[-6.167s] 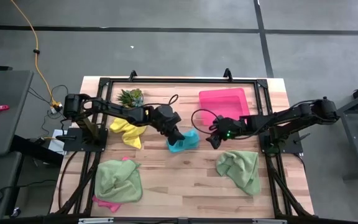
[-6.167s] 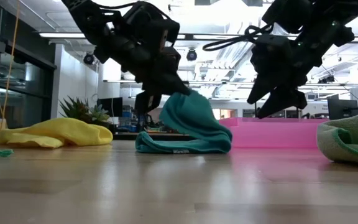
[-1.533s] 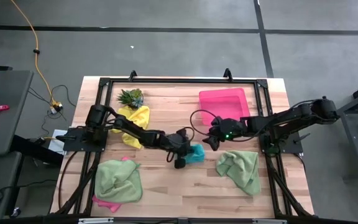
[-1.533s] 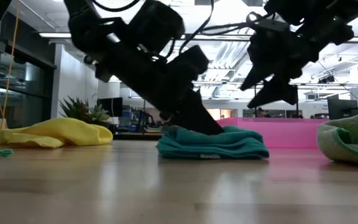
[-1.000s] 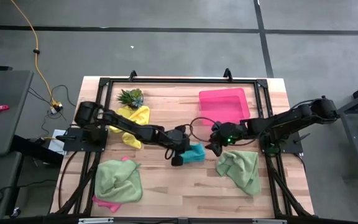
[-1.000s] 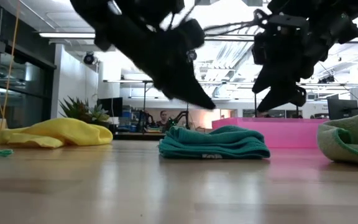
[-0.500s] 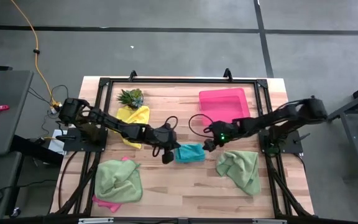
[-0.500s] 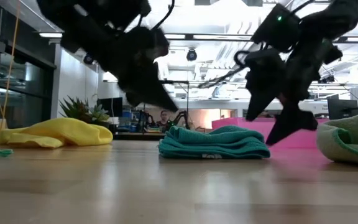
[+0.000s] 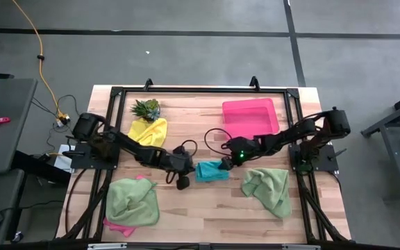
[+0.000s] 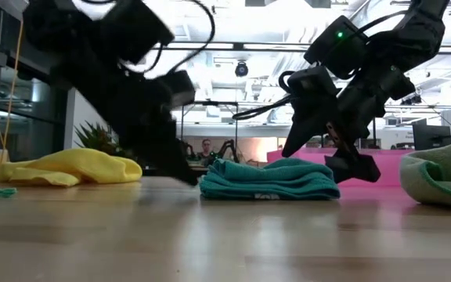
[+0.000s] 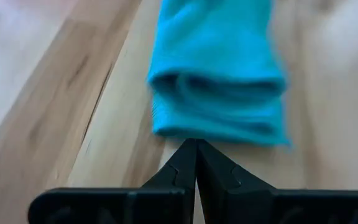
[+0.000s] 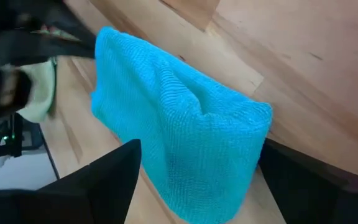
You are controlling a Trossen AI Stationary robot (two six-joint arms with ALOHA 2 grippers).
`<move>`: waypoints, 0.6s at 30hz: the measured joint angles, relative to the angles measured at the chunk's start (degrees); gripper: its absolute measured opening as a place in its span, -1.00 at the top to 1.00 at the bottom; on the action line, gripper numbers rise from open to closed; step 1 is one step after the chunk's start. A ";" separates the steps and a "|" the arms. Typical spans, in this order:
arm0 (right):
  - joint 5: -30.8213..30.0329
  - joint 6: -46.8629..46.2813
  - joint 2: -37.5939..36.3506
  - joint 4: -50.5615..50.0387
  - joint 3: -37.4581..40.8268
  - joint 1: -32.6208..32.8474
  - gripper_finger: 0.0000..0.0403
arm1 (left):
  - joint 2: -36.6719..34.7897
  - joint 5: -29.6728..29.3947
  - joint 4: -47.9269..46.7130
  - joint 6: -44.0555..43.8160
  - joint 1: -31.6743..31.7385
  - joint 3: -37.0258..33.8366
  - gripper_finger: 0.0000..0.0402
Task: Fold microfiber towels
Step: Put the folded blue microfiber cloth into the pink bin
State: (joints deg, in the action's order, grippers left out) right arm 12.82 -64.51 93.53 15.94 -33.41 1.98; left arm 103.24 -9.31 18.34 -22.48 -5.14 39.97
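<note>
The teal towel [image 9: 212, 171] lies folded into a small flat bundle on the table [image 9: 207, 208], about mid-table. The right gripper [image 9: 226, 164] is at the bundle's right end with its 2 fingers spread wide. In the right wrist view the towel [image 12: 179, 127] fills the gap between them, 1 finger [image 12: 98, 186] on each side. Whether the fingers touch the cloth cannot be told. In the low view this gripper [image 10: 325, 153] tilts down over the bundle's [image 10: 271, 180] right end, with 1 fingertip low beside it.

The left gripper [image 9: 182, 182] is just off the bundle's left end, low over the wood, with its fingers pressed together and nothing between them. In the left wrist view the closed tips [image 11: 196, 149] point at the folded edge of the towel [image 11: 219, 93], which lies just ahead of them. In the low view the gripper [image 10: 180, 168] slants down to the tabletop beside the bundle.

Behind the left fingers lies the yellow towel [image 9: 148, 132], crumpled, next to a small plant [image 9: 146, 107]. On the near side of those fingers, a green towel [image 9: 132, 201] lies heaped over a pink one [image 9: 117, 226] at the front edge. To the right of the right fingers, on their near side, another green towel [image 9: 268, 186] is bunched up. A pink tray [image 9: 250, 117] sits behind them.
</note>
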 joint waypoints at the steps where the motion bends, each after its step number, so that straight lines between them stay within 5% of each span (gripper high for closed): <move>1: 0.38 0.02 0.02 0.04 0.00 -0.03 -0.56 | 1.63 0.15 1.66 -0.30 0.20 0.30 1.00; 12: 0.99 -2.43 0.66 0.70 0.00 -0.02 -0.50 | 8.26 -0.41 10.01 -2.89 0.67 2.45 1.00; 18: -0.20 -2.54 0.77 -0.74 0.07 -0.01 -0.04 | 8.31 -1.46 9.54 -2.88 0.63 2.41 1.00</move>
State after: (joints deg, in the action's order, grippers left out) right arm 12.63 -67.06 94.30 15.20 -33.34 1.97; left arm 111.55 -10.77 27.87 -25.36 -4.51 42.37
